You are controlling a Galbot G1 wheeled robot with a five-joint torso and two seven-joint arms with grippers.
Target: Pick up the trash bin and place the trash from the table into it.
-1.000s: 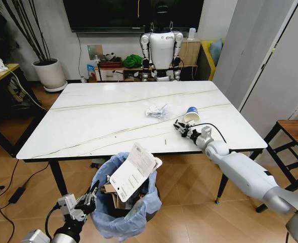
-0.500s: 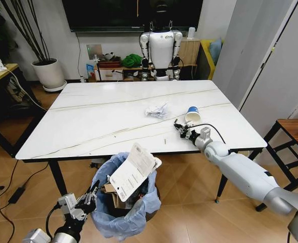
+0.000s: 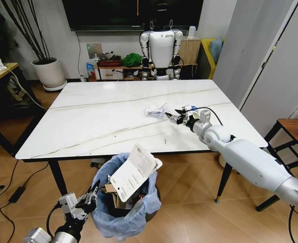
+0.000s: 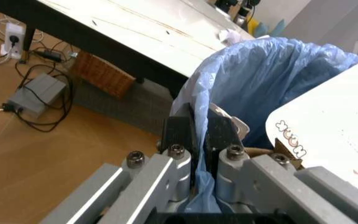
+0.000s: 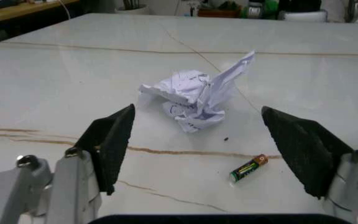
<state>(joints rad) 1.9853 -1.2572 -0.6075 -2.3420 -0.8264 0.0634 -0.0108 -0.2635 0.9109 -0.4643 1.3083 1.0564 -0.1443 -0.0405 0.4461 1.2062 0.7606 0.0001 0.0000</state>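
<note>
The bin point(image 3: 124, 205) rim is pinched by the left gripper point(image 3: 90, 196) at 9 o'clock below the table point(image 3: 88, 121). The right gripper point(image 5: 210, 154) is spread wide, with crumpled paper point(image 5: 197, 99) at its 12 o'clock and a battery point(image 5: 249, 168) between.

No text is legible; the white printed sheets point(image 4: 328, 135) carry unreadable marks.

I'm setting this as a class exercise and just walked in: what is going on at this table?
The left gripper is shut on the bag-lined rim of the trash bin, held below the near edge of the table. The bin already holds cardboard and a white printed sheet. The right gripper hovers open over the tabletop, facing the crumpled white paper, not touching it. A small battery lies beside the paper, and the paper cup sits just behind the right gripper.
</note>
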